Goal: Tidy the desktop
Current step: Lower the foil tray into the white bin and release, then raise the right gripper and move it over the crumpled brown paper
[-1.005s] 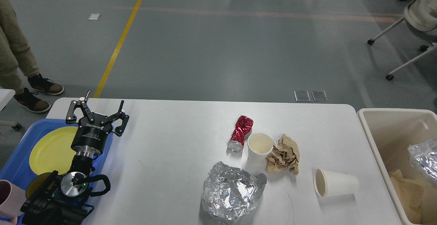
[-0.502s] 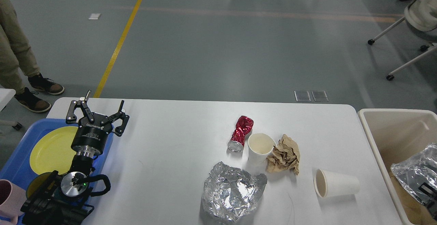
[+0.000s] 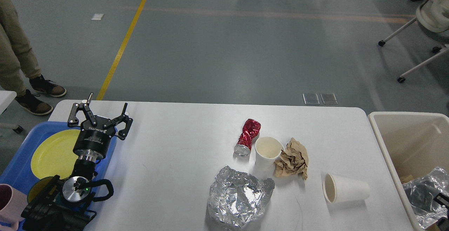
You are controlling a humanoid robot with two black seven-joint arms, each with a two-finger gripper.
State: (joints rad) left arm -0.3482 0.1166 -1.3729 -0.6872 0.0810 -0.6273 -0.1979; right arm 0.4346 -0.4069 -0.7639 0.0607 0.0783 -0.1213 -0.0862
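**Litter lying on the desktop, our left jaws standing apart**

We are looking down on the desktop (image 3: 175, 161), which is filling the lower middle of the head view, its far edge running straight across and its near edge passing out of the bottom of the view. A crushed red can (image 3: 247, 137) is lying right of the desktop's middle, just beside an upright paper cup (image 3: 267, 151), and a crumpled brown paper (image 3: 292, 158) is touching that cup on its right. Toward the near edge a crumpled sheet of foil (image 3: 238, 197) is resting, and toward the right edge a second paper cup (image 3: 345, 188) is lying on its side, mouth facing left.

Our left gripper (image 3: 99, 111) is hanging near the far left corner, its two fingers spread wide apart and gripping nothing. Beneath our left arm a blue tray (image 3: 15, 164) is overlapping the left edge, carrying a yellow plate (image 3: 52, 152); a pink cup (image 3: 9, 203) is showing at its near end.

Off the right edge a beige bin (image 3: 396, 161) is standing, holding more foil (image 3: 421, 197). A dark part of our right arm (image 3: 442, 200) is peeking in there, and we cannot tell how its jaws are standing.
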